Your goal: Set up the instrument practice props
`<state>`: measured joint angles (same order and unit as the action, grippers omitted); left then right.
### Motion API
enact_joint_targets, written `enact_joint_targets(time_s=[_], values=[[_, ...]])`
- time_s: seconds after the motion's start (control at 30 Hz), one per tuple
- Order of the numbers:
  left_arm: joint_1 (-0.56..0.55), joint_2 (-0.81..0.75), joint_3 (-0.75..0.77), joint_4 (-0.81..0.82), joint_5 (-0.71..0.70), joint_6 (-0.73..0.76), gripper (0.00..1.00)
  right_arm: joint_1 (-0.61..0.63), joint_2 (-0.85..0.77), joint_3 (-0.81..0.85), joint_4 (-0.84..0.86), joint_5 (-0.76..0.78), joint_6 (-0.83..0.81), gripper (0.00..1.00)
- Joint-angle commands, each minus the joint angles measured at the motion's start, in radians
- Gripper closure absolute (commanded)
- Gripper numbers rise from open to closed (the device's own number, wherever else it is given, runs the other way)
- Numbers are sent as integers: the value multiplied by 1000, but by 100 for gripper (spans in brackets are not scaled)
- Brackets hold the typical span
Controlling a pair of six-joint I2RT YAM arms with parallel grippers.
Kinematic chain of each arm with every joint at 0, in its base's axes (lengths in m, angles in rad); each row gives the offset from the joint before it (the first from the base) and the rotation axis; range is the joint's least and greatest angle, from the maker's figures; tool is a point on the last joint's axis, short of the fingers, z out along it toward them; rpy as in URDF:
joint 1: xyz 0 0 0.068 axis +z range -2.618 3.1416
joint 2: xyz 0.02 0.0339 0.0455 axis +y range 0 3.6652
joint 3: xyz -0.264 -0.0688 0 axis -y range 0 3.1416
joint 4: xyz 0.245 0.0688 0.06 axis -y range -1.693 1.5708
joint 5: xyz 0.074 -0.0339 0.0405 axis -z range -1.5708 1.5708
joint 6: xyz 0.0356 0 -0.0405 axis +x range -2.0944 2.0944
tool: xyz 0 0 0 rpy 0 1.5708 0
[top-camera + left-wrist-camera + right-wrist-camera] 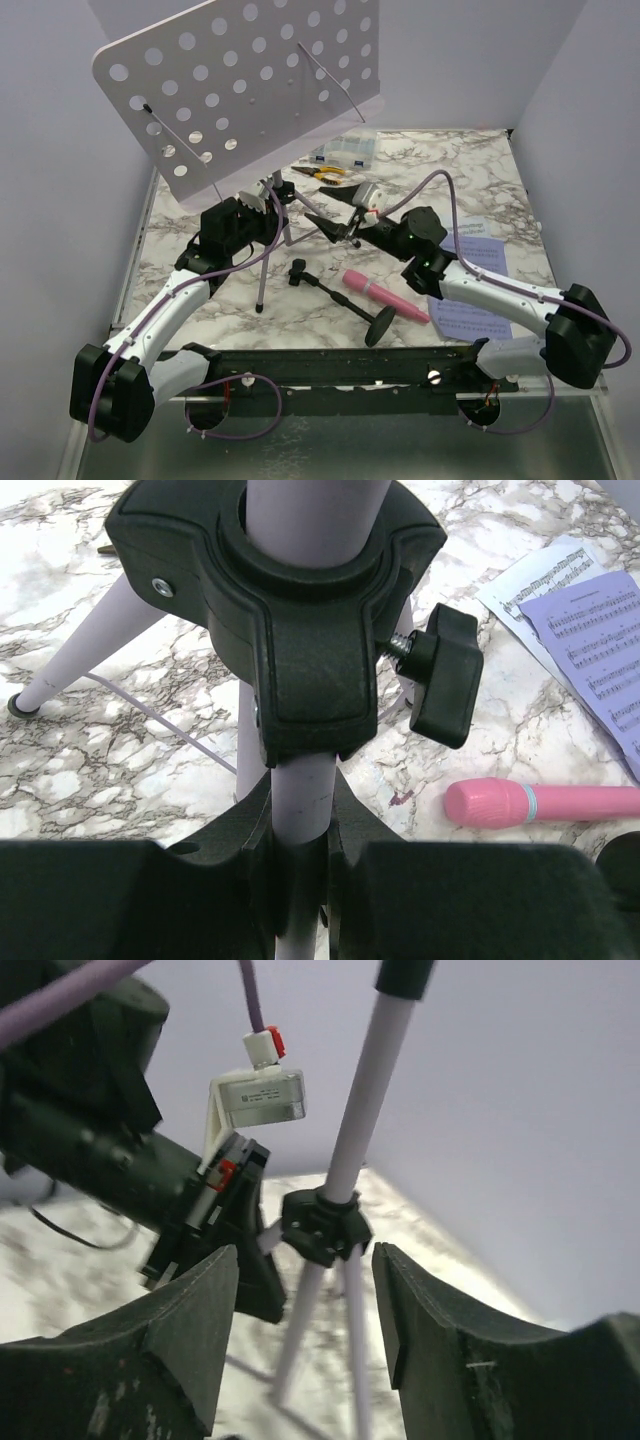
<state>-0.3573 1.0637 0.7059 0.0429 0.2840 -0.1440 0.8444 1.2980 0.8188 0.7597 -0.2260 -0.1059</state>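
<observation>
Mic stand (337,293) lies on its side close to the near edge of the bench (480,170), with its round base toward that edge. Pink mic (385,297) lies flat just beside it, not mounted. Right of them, by the right edge, lavender sheet (465,320) lies flat over white sheet (535,580), and the right arm crosses above both. Mid-bench, tripod (264,275) stands on its legs. Left gripper (300,865) is clenched on the lilac pole (300,790), right under the black hub (300,630). Knob (445,675) sticks out of the hub on the mic side. Right gripper (305,1255) is released: jaws apart, nothing held. It is higher than the hub and near it, clear of the pole. Plate (240,80) sits high on the pole, tilted, over the far-left part of the bench. At the far edge sits clear box (348,150), with pliers (325,172) just in front of it.
</observation>
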Motion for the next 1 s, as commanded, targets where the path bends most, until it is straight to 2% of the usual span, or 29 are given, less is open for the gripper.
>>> enact_joint_targets(time_s=[0.0,0.1,0.17,0.27,0.47,0.67,0.73,0.83,0.97], values=[[1,19,-42,-173,9,-83,100,2,71,46,-86,-129,-602,37],[2,19,-43,-173,6,-83,100,2,143,69,-12,-105,-694,36],[1,21,-42,-174,6,-83,100,2,183,90,37,-92,-695,35],[1,22,-43,-174,6,-84,100,4,226,143,16,-99,-687,37],[1,25,-42,-173,9,-83,100,13,273,154,67,-87,-669,39],[2,28,-40,-173,14,-85,100,29,303,162,75,-79,-663,45],[2,29,-40,-174,14,-85,100,30,310,166,89,-72,-647,50],[1,31,-40,-176,14,-85,100,37,332,191,79,-33,-636,62],[1,33,-41,-175,10,-85,100,54,358,207,68,11,-649,64]])
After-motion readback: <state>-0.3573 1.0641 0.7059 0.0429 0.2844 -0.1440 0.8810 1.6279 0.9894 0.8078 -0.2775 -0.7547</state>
